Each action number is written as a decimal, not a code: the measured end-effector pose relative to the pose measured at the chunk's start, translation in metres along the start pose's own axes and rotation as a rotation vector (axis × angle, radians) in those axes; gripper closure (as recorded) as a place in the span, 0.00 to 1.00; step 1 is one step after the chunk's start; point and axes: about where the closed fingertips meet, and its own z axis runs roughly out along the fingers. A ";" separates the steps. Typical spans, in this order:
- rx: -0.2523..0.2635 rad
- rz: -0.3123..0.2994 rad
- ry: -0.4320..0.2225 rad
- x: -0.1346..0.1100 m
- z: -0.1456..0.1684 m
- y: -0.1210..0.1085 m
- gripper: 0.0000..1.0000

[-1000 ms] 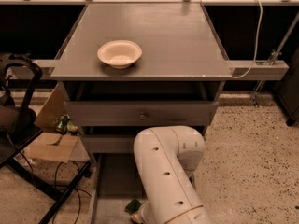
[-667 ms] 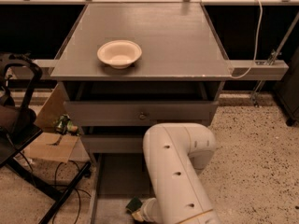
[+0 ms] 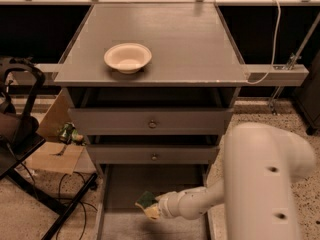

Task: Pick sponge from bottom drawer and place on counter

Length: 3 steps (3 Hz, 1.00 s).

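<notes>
Gripper (image 3: pixel 157 208) low over bottom drawer (image 3: pixel 131 184), approx. mid-width, w/ arm coming in from right. Fingers closed on sponge (image 3: pixel 146 200): green face up, yellow edge below, tilted, looks lifted off drawer floor. Cream bowl (image 3: pixel 128 57) on counter (image 3: pixel 195 39), left side.

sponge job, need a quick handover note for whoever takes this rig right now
Hand: low over the open bottom drawer, shut on the sponge, which sits tilted at its tip, green face up.
Counter: a cream bowl stands on its left half; no sponge there yet.
Done: drawer open, sponge grasped; a shadow under it suggests it is off the drawer floor.
Left: raise the sponge past the two upper drawers, carry it over the counter, set it down beside the bowl, let go.
</notes>
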 end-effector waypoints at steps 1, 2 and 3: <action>-0.027 0.007 -0.064 -0.051 -0.051 0.012 1.00; -0.035 -0.056 -0.063 -0.054 -0.082 0.025 1.00; -0.034 -0.002 -0.158 -0.092 -0.112 -0.002 1.00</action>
